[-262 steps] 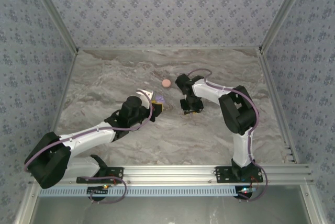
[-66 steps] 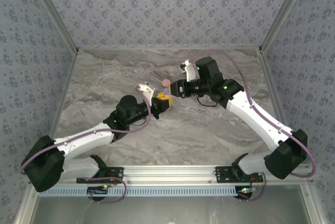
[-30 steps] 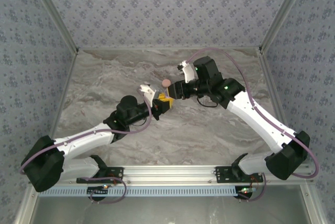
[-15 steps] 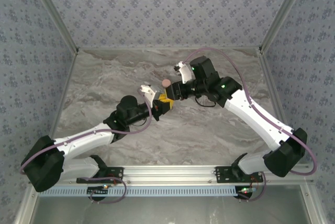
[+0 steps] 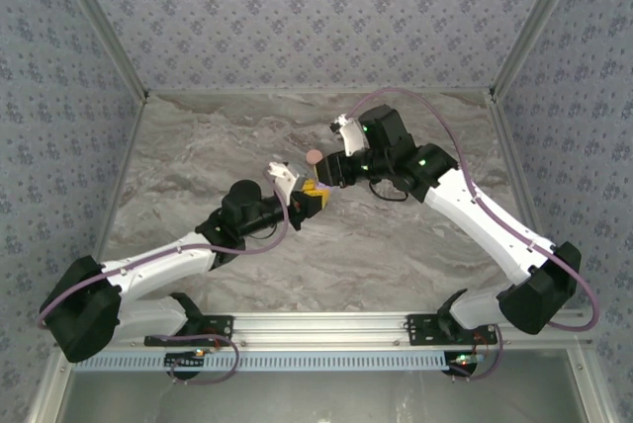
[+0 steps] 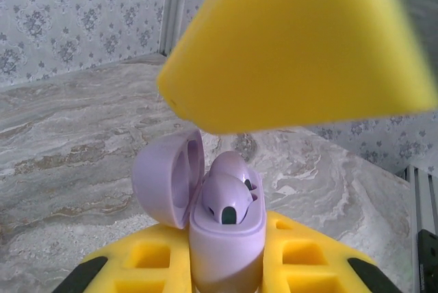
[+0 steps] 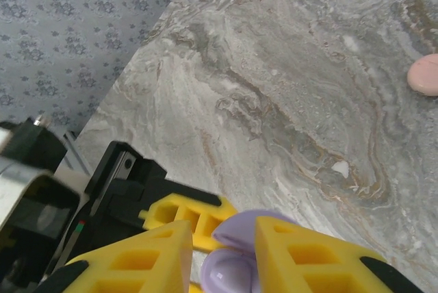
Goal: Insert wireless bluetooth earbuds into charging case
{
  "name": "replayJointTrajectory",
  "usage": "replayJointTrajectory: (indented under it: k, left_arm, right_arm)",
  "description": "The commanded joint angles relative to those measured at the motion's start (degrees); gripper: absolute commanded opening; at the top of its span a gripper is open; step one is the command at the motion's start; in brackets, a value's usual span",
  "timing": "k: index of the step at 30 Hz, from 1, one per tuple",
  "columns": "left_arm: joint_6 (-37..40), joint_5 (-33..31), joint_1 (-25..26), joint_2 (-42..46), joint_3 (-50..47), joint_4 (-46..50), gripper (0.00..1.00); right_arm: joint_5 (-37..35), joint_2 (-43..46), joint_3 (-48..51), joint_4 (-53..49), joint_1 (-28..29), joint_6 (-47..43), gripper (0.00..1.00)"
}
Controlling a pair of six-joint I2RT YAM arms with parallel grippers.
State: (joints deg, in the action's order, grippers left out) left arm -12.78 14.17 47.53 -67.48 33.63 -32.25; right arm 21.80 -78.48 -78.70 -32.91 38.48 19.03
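Pinches the open charging case (image 6: 226,245) in left gripper (image 6: 226,269), earbuds (image 6: 226,197) sitting inside. Hovers just above it with right gripper (image 7: 222,241), not pinching it. Risks unseating an earbud or twisting the case if nudged off-centre.

Soft, even light; faint shadows; nearest yellow fingers (image 6: 294,46) blurred

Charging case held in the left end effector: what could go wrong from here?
The right end effector hovers just above the open case; an off-centre push could twist the charging case in the left end effector. The front earbud looks proud of its socket, so the lid may not shut fully.
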Motion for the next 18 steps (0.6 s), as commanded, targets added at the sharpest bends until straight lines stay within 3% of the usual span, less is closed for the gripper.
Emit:
replayJointTrajectory:
  k: [1,18]
  left_arm:
    - [4.7,1.4,1.2,1.1,2.1,1.8,0.2]
    - [15.0,4.1,2.2,3.2,3.3,7.4,0.19]
  right_arm:
    - [-1.5,2.0,-0.5,-0.9,-1.2,1.1,0.29]
    - [0.2,-1.8,-1.2,-6.6,-3.2,2.1,0.29]
